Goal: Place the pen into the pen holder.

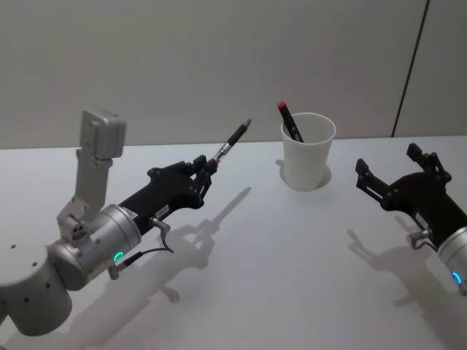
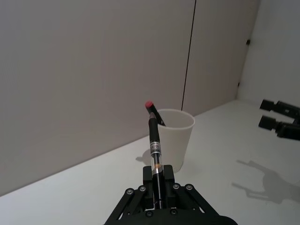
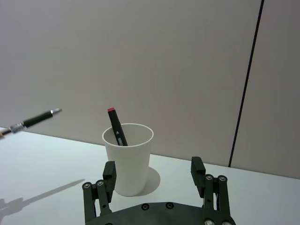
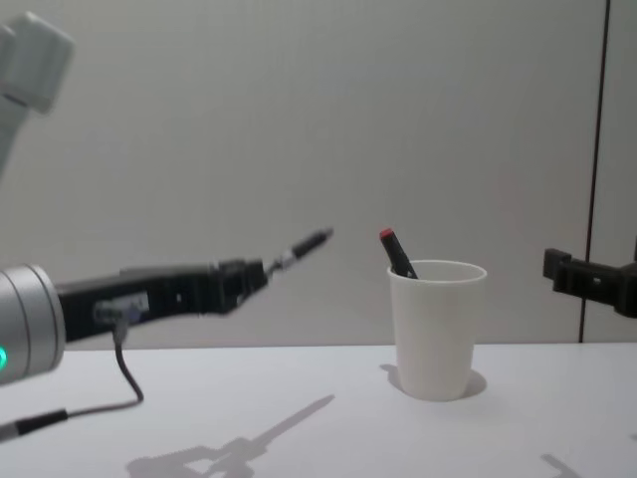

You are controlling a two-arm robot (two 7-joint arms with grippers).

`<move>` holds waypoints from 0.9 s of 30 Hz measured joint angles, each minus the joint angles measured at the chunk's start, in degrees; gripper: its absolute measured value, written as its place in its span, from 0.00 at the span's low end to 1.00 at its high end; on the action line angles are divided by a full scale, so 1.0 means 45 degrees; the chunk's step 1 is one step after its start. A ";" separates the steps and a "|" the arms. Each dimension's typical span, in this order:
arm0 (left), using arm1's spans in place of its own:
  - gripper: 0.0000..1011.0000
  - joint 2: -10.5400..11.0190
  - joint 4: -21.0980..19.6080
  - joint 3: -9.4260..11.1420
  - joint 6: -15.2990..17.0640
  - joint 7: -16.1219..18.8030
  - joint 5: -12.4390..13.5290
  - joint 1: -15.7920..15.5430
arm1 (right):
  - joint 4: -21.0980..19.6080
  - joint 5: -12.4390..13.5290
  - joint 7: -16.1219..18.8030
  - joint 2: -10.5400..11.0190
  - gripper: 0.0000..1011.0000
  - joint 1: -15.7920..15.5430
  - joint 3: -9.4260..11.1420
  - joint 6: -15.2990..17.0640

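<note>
My left gripper [image 1: 204, 171] is shut on the pen [image 1: 232, 142], a black pen with a silver band. It holds the pen in the air, tip slanting up toward the pen holder [image 1: 306, 157], left of it and apart from it. The pen holder is a white paper cup standing upright at the back of the table. A black marker with a red cap [image 1: 288, 120] leans inside it. In the left wrist view the pen [image 2: 154, 154] points at the cup [image 2: 176, 140]. My right gripper [image 1: 398, 171] hovers open, right of the cup; the cup [image 3: 127, 161] stands ahead of it.
The white table [image 1: 277, 277] stretches bare in front of and between both arms. A plain grey wall with a dark vertical seam [image 1: 408, 73] rises close behind the cup.
</note>
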 joint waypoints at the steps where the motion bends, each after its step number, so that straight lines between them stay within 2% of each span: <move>1: 0.14 0.0014 -0.0031 -0.0042 -0.0257 -0.0061 -0.0191 0.0027 | 0.0000 0.0000 0.0000 0.0001 0.99 -0.0001 0.0000 0.0000; 6: 0.14 0.0032 -0.0097 -0.0174 -0.1168 -0.0524 -0.0918 0.0068 | 0.0000 0.0000 0.0000 0.0001 0.99 -0.0001 0.0000 0.0000; 13: 0.14 0.0002 -0.0138 -0.0273 -0.1932 -0.1478 -0.1752 0.0032 | 0.0000 0.0000 -0.0001 0.0001 0.99 0.0000 0.0001 0.0001; 19: 0.14 -0.0060 -0.0142 -0.0289 -0.2229 -0.2445 -0.2296 -0.0068 | 0.0000 0.0000 -0.0001 0.0001 0.99 0.0000 0.0000 0.0000; 27: 0.14 -0.0172 -0.0100 -0.0238 -0.2284 -0.3736 -0.2789 -0.0250 | 0.0000 0.0000 0.0000 0.0000 0.99 0.0000 0.0000 0.0001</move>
